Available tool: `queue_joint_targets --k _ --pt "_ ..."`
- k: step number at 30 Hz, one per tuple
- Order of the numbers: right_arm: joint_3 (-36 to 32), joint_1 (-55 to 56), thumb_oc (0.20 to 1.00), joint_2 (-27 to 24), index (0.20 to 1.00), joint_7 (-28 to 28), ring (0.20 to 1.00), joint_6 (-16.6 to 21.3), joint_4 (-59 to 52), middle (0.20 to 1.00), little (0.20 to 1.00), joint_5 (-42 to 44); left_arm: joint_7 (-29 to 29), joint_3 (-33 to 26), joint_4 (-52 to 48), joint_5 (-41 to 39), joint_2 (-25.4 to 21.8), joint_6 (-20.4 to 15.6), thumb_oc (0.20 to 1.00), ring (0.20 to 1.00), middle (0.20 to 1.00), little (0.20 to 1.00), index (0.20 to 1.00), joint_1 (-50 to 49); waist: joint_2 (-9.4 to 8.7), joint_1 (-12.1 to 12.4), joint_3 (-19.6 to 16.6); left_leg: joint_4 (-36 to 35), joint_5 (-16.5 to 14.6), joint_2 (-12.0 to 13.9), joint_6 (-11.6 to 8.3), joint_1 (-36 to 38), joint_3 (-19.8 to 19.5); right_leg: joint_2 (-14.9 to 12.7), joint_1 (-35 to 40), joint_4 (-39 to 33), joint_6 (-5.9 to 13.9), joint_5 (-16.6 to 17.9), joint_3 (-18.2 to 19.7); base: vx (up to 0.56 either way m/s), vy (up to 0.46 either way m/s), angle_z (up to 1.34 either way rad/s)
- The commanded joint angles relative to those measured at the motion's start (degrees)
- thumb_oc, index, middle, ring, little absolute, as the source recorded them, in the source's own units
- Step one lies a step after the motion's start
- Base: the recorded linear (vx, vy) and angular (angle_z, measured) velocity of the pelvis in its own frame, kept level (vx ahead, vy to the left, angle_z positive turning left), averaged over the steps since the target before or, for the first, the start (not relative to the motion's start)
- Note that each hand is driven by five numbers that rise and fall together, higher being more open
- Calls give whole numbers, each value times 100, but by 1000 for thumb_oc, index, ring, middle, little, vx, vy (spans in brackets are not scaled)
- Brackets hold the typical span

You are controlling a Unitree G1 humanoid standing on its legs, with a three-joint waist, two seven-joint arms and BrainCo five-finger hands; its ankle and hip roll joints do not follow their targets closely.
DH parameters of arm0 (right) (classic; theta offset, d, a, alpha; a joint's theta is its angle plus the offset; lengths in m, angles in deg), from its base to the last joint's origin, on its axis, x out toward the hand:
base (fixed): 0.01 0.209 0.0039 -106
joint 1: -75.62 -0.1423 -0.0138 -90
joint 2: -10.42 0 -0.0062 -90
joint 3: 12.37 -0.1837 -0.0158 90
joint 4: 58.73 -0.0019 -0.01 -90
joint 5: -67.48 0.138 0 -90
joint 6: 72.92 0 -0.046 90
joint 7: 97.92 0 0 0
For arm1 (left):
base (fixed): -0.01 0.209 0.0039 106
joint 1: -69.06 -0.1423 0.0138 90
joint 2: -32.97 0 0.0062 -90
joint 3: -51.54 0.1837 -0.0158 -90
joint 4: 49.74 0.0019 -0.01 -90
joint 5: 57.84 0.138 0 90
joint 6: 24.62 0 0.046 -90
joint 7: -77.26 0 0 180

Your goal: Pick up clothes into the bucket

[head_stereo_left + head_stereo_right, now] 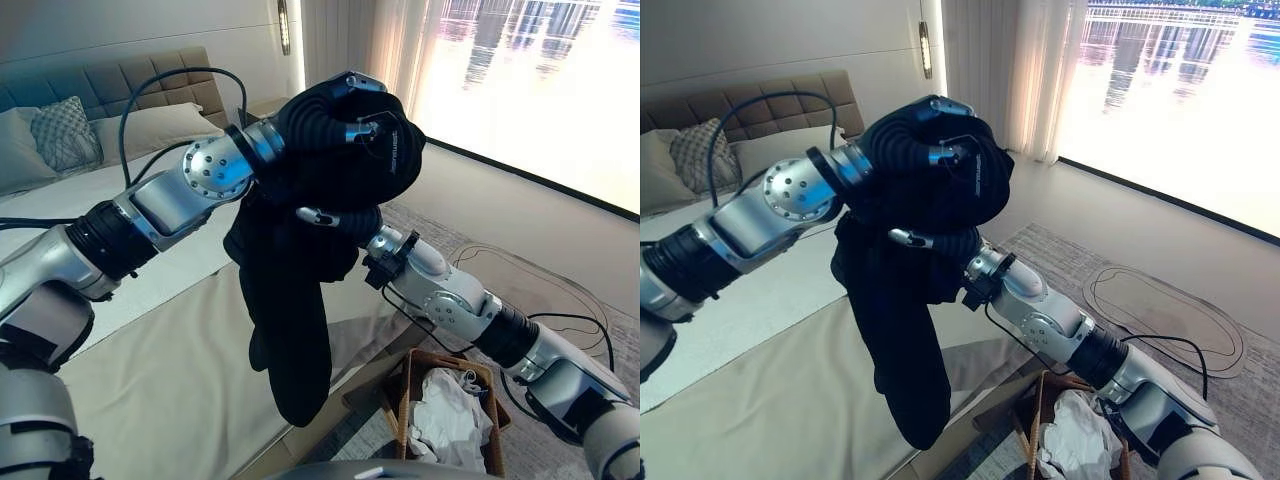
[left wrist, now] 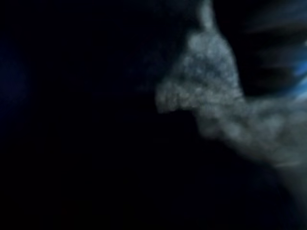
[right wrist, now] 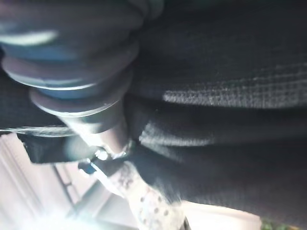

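Black garment (image 1: pixel 285 300) hangs from both raised arms above bed.

Both arms are silver-grey metal shells joined in segments. The left arm (image 1: pixel 180 195) carries a round polished joint disc (image 1: pixel 215 167) ringed with small dark screws, and a black ribbed collar (image 1: pixel 110 240) farther back. The left hand (image 1: pixel 325 112) wears a dark ribbed cover over its back and wrist. The right arm (image 1: pixel 450 300) has a black clamp (image 1: pixel 385 262) at the wrist and a black band (image 1: pixel 505 335) mid-forearm. The right hand (image 3: pixel 72 52) shows the same dark ribbed cover in thick rounded folds.
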Motion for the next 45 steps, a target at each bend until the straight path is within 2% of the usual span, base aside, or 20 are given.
queue_joint_targets --k 1,8,15,16,17,18,19,20,22,23,28,30,35,36,38,41,45 --pt "56 -576 200 609 200 335 200 92 -745 200 200 -38 -110 -229 403 -321 636 -177 200 200 200 200 200 830 -230 120 101 242 -541 -253 150 299 230 -264 -248 17 428 395 62 0 0 0" --pt "-161 -307 200 500 200 348 200 80 -797 200 200 -69 -176 -476 550 -225 602 -177 200 200 200 200 200 594 -232 102 115 252 -559 -263 158 307 230 -273 -245 23 429 394 72 0 0 0" --pt "-667 92 200 6 200 416 200 93 -1079 200 200 -54 -211 -923 722 -98 378 -165 200 200 200 200 200 98 -244 29 117 258 -580 -261 169 321 237 -289 -256 48 437 382 82 0 0 0" --pt "-916 271 200 -181 200 420 200 112 -1147 200 200 -40 -224 -1114 770 -77 303 -159 200 200 200 200 200 -114 -253 3 129 267 -587 -259 171 318 245 -288 -274 58 441 381 100 0 0 0" --pt "-1041 367 200 -270 200 417 200 119 -1174 200 200 -24 -244 -1219 785 -50 257 -144 332 332 332 332 332 -232 -253 -5 131 271 -591 -256 173 320 248 -288 -282 68 441 380 107 0 0 0" --pt "-1184 462 200 -352 200 398 200 130 -1168 200 200 -13 -262 -1315 828 -25 225 -128 498 498 498 498 498 -337 -257 -18 137 276 -595 -259 175 318 252 -287 -290 75 443 378 100 0 0 0" --pt "-1337 585 200 -453 200 380 200 123 -1173 200 200 -16 -283 -1416 841 21 197 -120 793 793 793 793 793 -421 -262 -30 144 279 -597 -260 176 313 254 -289 -295 76 445 380 95 0 0 0" --pt "-1518 739 200 -578 200 357 200 133 -1170 200 200 -37 -338 -1540 863 132 158 -129 1000 1000 1000 1000 1000 -545 -273 -32 151 283 -601 -258 180 307 254 -288 -300 81 448 377 97 0 0 0" --pt "-1694 875 200 -683 200 335 200 138 -1196 200 200 -66 -372 -1627 886 207 147 -123 1000 1000 1000 1000 1000 -632 -274 -39 153 283 -605 -257 181 306 254 -289 -298 86 449 370 102 0 0 0" --pt "-2054 1157 200 -831 200 268 200 178 -1150 200 200 -107 -545 -1785 987 625 101 -121 1000 1000 1000 1000 1000 -710 -285 -56 155 282 -613 -254 188 307 251 -291 -298 100 452 358 97 0 0 0" --pt "-2887 1643 200 -1045 200 66 200 283 -1000 200 200 -264 -891 -2030 1157 1724 2 -101 1000 1000 1000 1000 1000 -762 -303 -86 159 269 -628 -253 194 317 241 -289 -298 100 471 346 72 0 0 0" --pt "-3054 1741 200 -1053 200 30 200 312 -991 200 200 -317 -978 -2096 1168 1931 6 -111 1000 1000 1000 1000 1000 -808 -305 -93 163 264 -633 -254 197 324 241 -286 -299 102 472 341 78 0 0 0" --pt "-3761 2212 200 -1097 200 -167 200 418 -836 200 200 -577 -1267 -2553 1259 3043 51 45 1000 1000 1000 1000 1000 -1247 -313 -132 178 234 -651 -250 203 337 267 -273 -298 79 479 327 84 0 0 0" --pt "-3761 2213 200 -1097 200 -167 200 418 -837 200 200 -578 -1267 -2554 1258 3044 52 45 1000 1000 1000 1000 1000 -1249 -312 -132 177 233 -651 -250 203 337 267 -273 -298 79 479 327 84 0 0 0" --pt "-4178 2507 200 -1072 200 -369 200 500 -729 200 200 -981 -1464 -2865 1135 3751 0 102 1000 1000 1000 1000 1000 -1553 -319 -154 170 219 -661 -236 196 335 267 -258 -311 79 482 307 88 0 0 0" --pt "-4349 2671 200 -1049 200 -472 200 531 -644 200 200 -1170 -1458 -3092 1036 3914 -22 88 1000 1000 1000 1000 1000 -1857 -304 -179 144 199 -667 -228 191 344 276 -249 -319 77 476 294 99 12 1 -1" --pt "-4637 3016 200 -830 200 -581 200 530 -529 200 200 -1473 -1448 -3784 880 3903 151 99 1000 1000 1000 1000 1000 -2719 -286 -220 104 173 -686 -213 188 366 309 -225 -321 60 452 279 118 9 1 -1"
